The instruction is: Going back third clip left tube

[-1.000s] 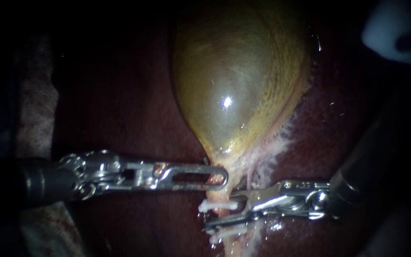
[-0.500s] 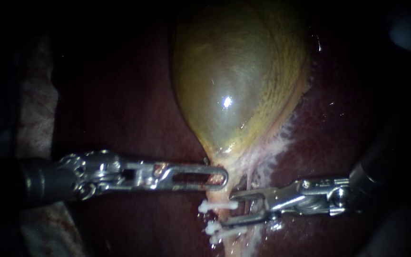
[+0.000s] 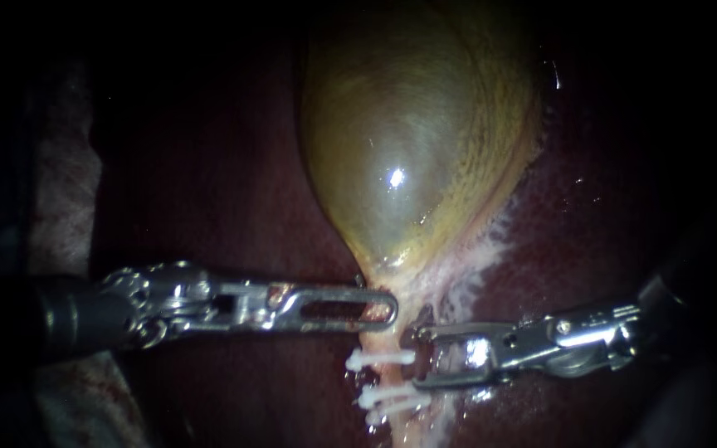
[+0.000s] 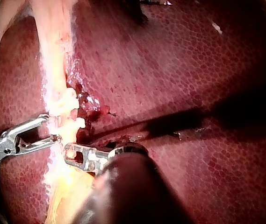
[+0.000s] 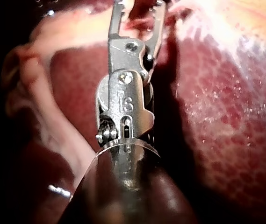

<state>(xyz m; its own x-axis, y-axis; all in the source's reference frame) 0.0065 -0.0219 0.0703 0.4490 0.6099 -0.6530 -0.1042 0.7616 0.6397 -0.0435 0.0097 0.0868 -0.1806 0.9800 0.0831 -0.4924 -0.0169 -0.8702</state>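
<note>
The left tube (image 3: 379,336) runs as a pale strand from the narrow end of the gallbladder (image 3: 408,141) and passes between the two instruments. The left instrument (image 3: 387,311) has its pincer drawn narrow, clamped on this tube just beyond the gallbladder's neck. Three white clips (image 3: 379,359) sit on the tube, past that pincer on the side away from the gallbladder. Each clip's long axis lies across the tube, roughly in line with the right instrument's shaft, one end pointing at its tips. The clip nearest the left pincer sits alone; the other two lie close together farther along.

The right instrument (image 3: 421,357) holds its pincer wide with nothing in it, its tips just short of the clips and level with the nearest one.

The endoscope view takes in the most of the gallbladder and the dark liver (image 3: 209,182) round it. The left wrist view shows the left instrument (image 4: 69,153) meeting the tube (image 4: 53,60), the clip ends (image 4: 78,123) as pale knobs ahead of the right instrument (image 4: 48,129), and a raw red patch on the mottled liver (image 4: 179,70) beside them. The right wrist view shows the right instrument (image 5: 139,9) from behind, hinge and spread prongs.
</note>
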